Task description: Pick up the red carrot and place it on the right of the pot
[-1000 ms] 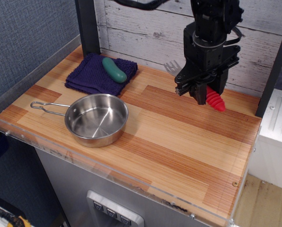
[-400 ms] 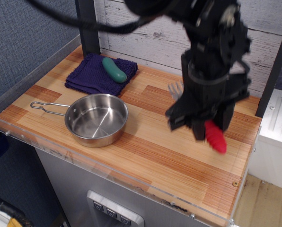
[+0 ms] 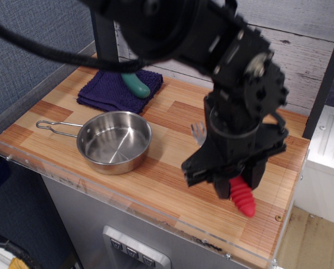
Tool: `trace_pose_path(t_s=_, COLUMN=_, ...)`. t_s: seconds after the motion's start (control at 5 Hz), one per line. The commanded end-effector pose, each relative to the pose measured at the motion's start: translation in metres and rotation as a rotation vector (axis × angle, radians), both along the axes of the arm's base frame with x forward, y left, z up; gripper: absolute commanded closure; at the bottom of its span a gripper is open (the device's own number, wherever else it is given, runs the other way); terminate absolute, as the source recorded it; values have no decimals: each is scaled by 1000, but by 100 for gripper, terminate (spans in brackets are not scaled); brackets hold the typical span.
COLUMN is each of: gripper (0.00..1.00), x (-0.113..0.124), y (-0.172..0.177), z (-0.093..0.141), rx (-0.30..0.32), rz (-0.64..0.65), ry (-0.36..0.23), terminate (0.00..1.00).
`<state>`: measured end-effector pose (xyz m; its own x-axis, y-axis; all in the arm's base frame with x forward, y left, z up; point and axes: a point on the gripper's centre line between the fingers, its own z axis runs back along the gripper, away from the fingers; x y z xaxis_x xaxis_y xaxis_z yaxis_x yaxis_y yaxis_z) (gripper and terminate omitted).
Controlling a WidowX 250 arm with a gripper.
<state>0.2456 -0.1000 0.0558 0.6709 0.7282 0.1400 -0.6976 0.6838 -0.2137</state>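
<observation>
My gripper [image 3: 230,182] is shut on the red carrot [image 3: 241,198], a fork with a red ribbed handle that sticks out below the fingers toward the front right. Its grey tines [image 3: 198,132] show behind the arm on the left. I hold it above the table, well to the right of the pot [image 3: 114,141] and nearer the front edge. The pot is a shallow shiny steel pan with a wire loop handle [image 3: 54,126] pointing left, and it sits empty on the left half of the wooden table [image 3: 172,151].
A dark blue cloth [image 3: 114,91] lies at the back left with a teal-green toy vegetable [image 3: 137,84] on it. A clear plastic rim [image 3: 156,216] runs along the front edge. A black post [image 3: 104,42] stands behind the cloth.
My gripper has carried the red carrot from the back right toward the front of the table and slightly left, coming closer to the camera. Pot, cloth and green toy have not moved.
</observation>
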Motion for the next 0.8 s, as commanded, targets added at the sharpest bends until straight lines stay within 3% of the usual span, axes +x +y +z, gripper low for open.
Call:
trace_pose_path(t_s=0.0, gripper=100, x=0, y=14, z=-5, rx=-6, rz=21, ry=-20, terminate=0)
trace_pose_path(t_s=0.6, gripper=100, x=-10, y=38, z=-32, rx=10, rz=42, ry=12, terminate=0)
